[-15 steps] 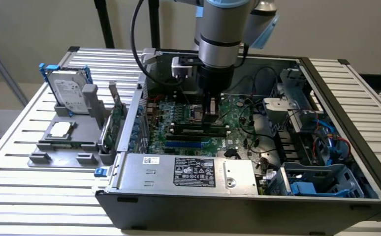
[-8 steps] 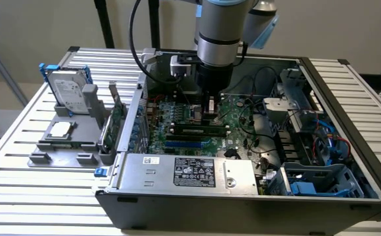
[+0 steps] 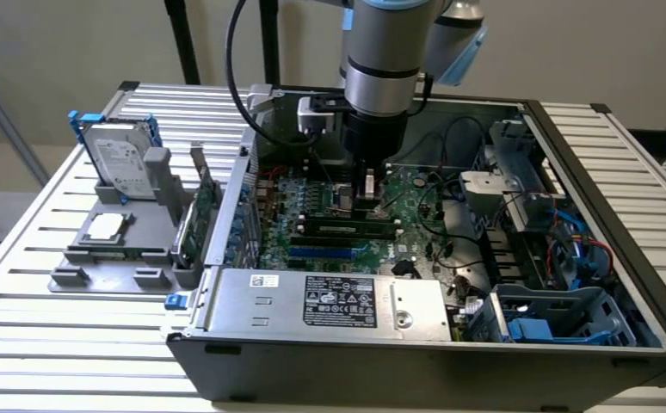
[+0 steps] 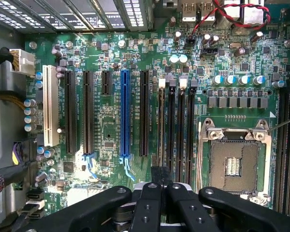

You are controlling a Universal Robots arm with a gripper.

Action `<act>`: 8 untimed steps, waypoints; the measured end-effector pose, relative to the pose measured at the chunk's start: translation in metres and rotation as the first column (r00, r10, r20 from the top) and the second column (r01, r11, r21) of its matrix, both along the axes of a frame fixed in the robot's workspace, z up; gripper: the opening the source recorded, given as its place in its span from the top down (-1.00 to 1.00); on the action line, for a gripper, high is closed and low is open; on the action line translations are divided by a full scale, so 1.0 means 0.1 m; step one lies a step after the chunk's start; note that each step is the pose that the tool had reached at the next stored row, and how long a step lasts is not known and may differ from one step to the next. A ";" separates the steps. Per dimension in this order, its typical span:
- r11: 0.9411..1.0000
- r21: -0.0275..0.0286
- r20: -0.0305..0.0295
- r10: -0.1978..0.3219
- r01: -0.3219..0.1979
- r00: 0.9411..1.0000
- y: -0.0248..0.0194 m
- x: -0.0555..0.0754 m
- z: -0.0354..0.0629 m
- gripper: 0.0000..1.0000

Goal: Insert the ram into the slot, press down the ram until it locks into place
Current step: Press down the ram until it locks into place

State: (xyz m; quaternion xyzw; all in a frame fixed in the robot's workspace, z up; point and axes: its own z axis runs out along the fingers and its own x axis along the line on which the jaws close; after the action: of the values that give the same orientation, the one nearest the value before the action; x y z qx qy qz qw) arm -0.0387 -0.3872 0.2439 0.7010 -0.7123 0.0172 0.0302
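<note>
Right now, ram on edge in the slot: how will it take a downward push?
The ram is thin and stands on edge in the slot, so an off-centre push may tilt it. Probably stiff along its length, likely light.

Counts in and beside the open case

One arm, one gripper (image 4: 159, 186), one ram (image 3: 350, 227), about eight RAM slots (image 4: 176, 123), one blue slot (image 4: 124, 113), one white slot (image 4: 50, 106), one hard drive (image 3: 124, 161).

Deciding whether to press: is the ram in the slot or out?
In: the ram stands on edge in the slot, under the claw. Locked or not, cannot tell.
</note>
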 end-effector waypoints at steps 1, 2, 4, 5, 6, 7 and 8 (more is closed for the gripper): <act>1.000 0.000 0.000 0.000 0.000 1.000 0.000 0.00 0.000 0.79; 1.000 0.000 0.000 0.000 0.000 1.000 0.000 0.00 0.000 0.79; 1.000 0.000 0.000 0.000 0.000 1.000 0.000 0.00 0.000 0.79; 1.000 0.000 0.000 0.000 0.000 1.000 0.000 0.00 -0.002 0.79; 1.000 0.000 0.000 0.000 0.000 1.000 0.001 0.00 -0.007 0.79; 1.000 0.000 0.000 0.000 0.000 1.000 0.004 -0.01 -0.013 0.79; 1.000 0.000 0.000 0.000 0.000 1.000 0.008 -0.01 -0.021 0.79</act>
State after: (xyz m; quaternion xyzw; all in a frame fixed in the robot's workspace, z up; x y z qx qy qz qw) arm -0.0401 -0.3864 0.2418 0.7010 -0.7124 0.0172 0.0302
